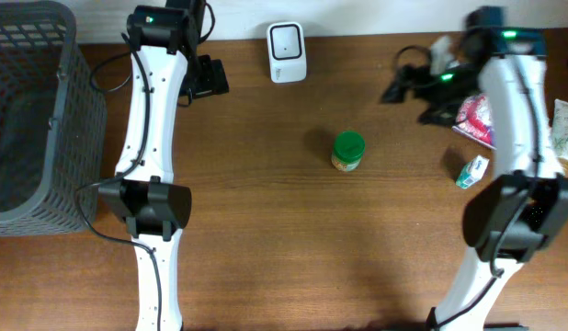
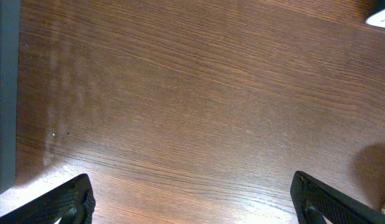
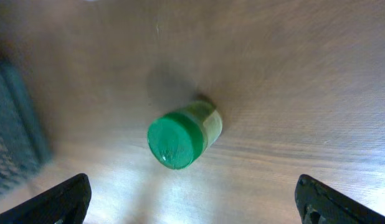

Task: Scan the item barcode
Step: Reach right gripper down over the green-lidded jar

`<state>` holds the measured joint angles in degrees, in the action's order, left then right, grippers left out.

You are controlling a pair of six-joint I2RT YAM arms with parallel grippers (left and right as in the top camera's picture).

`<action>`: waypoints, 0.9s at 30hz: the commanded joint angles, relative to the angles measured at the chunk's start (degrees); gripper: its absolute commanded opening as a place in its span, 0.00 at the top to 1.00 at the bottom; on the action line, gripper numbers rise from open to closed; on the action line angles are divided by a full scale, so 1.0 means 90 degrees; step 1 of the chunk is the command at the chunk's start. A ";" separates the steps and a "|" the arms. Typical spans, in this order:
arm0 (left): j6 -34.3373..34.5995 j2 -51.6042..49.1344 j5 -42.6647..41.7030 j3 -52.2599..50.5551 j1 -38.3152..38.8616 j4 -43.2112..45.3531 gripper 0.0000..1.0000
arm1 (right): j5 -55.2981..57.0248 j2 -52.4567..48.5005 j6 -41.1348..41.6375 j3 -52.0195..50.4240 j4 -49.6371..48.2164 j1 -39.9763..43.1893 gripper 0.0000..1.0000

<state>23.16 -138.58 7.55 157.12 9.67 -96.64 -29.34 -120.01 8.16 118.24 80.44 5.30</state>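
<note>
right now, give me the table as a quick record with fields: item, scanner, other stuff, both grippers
item: green-lidded jar, upright mid-table, not held
scanner: white scanner at the far edge, apart from the jar
basket: grey basket beside the left arm
other goods: small carton and pink packet by the right arm
left gripper: open, empty, over bare table
right gripper: open, empty, near the jar
scan: not yet done, the jar is not at the scanner
</note>
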 commanded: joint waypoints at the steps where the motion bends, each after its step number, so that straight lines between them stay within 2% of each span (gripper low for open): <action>1: -0.0100 -0.0027 0.0044 -0.0073 -0.0010 0.0085 0.01 | 0.1666 -0.0036 0.1484 -0.0675 -0.0389 -0.1185 0.01; 2: -0.0100 -0.0027 0.0044 -0.0073 -0.0012 0.0083 0.01 | 0.1911 -0.0036 0.1875 -0.0765 -0.0527 -0.1341 0.01; 4: -0.0100 -0.0027 0.0044 -0.0073 -0.0012 0.0085 0.01 | 0.2193 -0.0036 0.3456 -0.0957 -0.0964 -0.1705 0.01; 6: -0.0100 -0.0027 0.0046 -0.0073 -0.0012 0.0085 0.01 | 0.2198 -0.0036 0.4364 -0.1010 -0.1256 -0.1800 0.01; 8: -0.0100 -0.0027 0.0046 -0.0073 -0.0012 0.0085 0.01 | 0.2300 -0.0036 0.5027 -0.1025 -0.1331 -0.1802 0.01; 11: -0.0100 -0.0027 0.0044 -0.0073 -0.0010 0.0085 0.01 | 0.2861 -0.0036 0.5489 -0.1243 -0.1326 -0.1802 0.01; 13: -0.0100 -0.0027 0.0044 -0.0073 -0.0012 0.0085 0.01 | 0.2732 -0.0036 0.6016 -0.1649 -0.1394 -0.1821 0.01; 19: -0.0100 -0.0027 0.0046 -0.0073 -0.0012 0.0085 0.01 | 0.2370 -0.0041 0.6176 -0.2212 -0.2132 -0.1928 0.01; 23: -0.0100 -0.0027 0.0044 -0.0073 -0.0012 0.0085 0.01 | 0.2380 -0.0044 0.6120 -0.2246 -0.2176 -0.2169 0.02; 24: -0.0100 -0.0027 0.0044 -0.0073 -0.0012 0.0085 0.01 | 0.2380 -0.0044 0.6125 -0.2246 -0.2103 -0.2210 0.09; 27: -0.0100 -0.0027 0.0044 -0.0073 -0.0012 0.0085 0.01 | 0.2412 -0.0044 0.6127 -0.2246 -0.2033 -0.2225 0.16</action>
<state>23.16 -138.58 7.55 156.64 9.61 -95.98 -7.86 -120.73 62.87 98.41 61.80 -14.44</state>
